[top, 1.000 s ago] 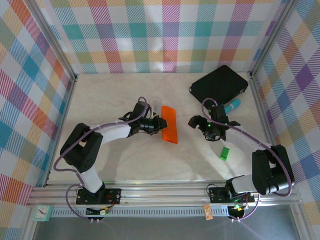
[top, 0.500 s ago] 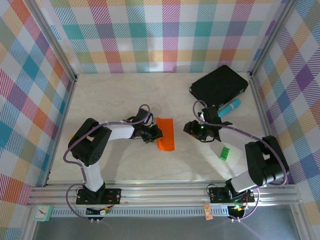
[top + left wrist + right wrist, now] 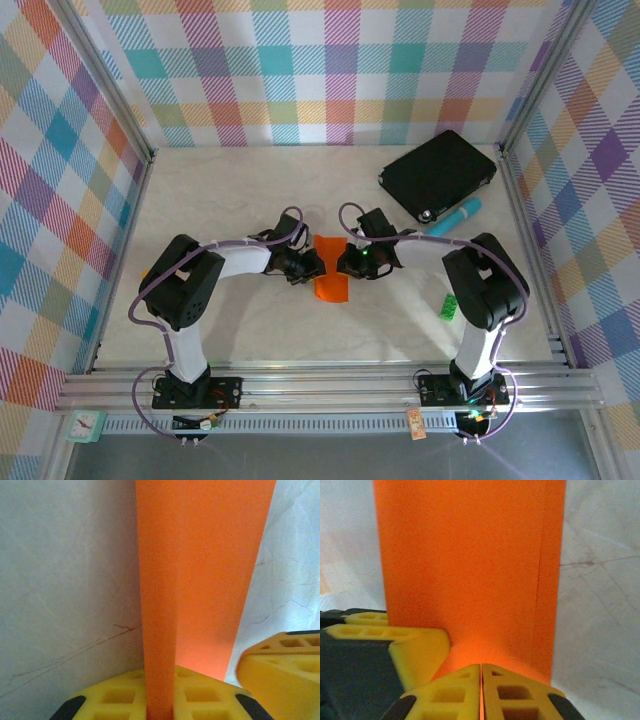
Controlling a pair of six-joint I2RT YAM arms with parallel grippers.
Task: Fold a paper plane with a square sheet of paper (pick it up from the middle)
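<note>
Tabletop (image 3: 210, 190) of pale marbled board runs bare from the left rail to the middle and across the far side to the checked back wall; bare board also lies between the arms and the near rail; the right side is more crowded, with a black pad (image 3: 437, 175) in the far right corner, a teal cylinder (image 3: 456, 215) just near of it, and a small green block (image 3: 449, 305) further toward the near rail; the orange sheet (image 3: 331, 284) sits at the centre of the table, well apart from all three, folded into a long narrow strip running far to near; the left gripper (image 3: 308, 266) meets its left edge and the right gripper (image 3: 347, 263) its right edge, the two facing each other across it; from the left wrist, the left gripper (image 3: 160, 706) has its yellow pads pressed together on the sheet (image 3: 205, 565), which shows a darker folded band along its left side; from the right wrist, the right gripper (image 3: 481, 692) is shut on nothing over the strip's face, and the sheet (image 3: 465, 555) looks flat, plain and bright, with a fine layer line down its right margin.
</note>
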